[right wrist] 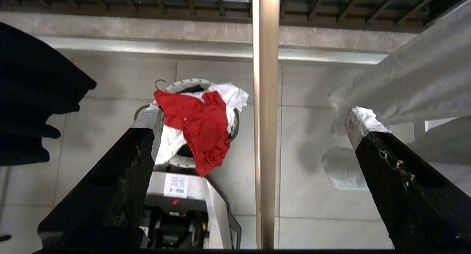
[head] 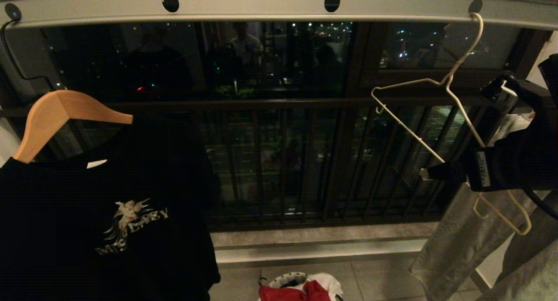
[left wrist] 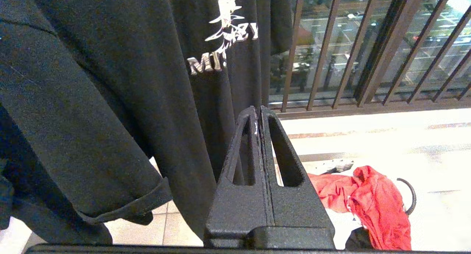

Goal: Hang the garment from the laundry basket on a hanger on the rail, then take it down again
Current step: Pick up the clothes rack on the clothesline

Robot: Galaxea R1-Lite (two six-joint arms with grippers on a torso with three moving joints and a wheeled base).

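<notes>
The right gripper is spread wide, its two fingers set on either side of a thin pale bar of the hanger, which runs straight through the gap without touching either pad as far as the wrist view shows. In the head view that gripper sits at the hanger's lower arm, up at the right end of the rail, where the hook is caught. The hanger is thin wire: light, stiff enough to hold its shape, but springy and free to swing on its hook, so I judge a firm pinch on the straight run of wire, near the middle between the fingers, is the sound place to take it; the wire is narrow and smooth and could twist or slide in the pads. Far below the gripper, on the floor, the shirt lies crumpled over the rim of the basket on top of a white cloth. It is soft, limp and light; it will drape and bunch, so a raised fold near the top of the heap is the best hold, kept clear of the white cloth. The left gripper is pressed together and empty, hanging low beside a black T-shirt, with the basket just beyond it.
</notes>
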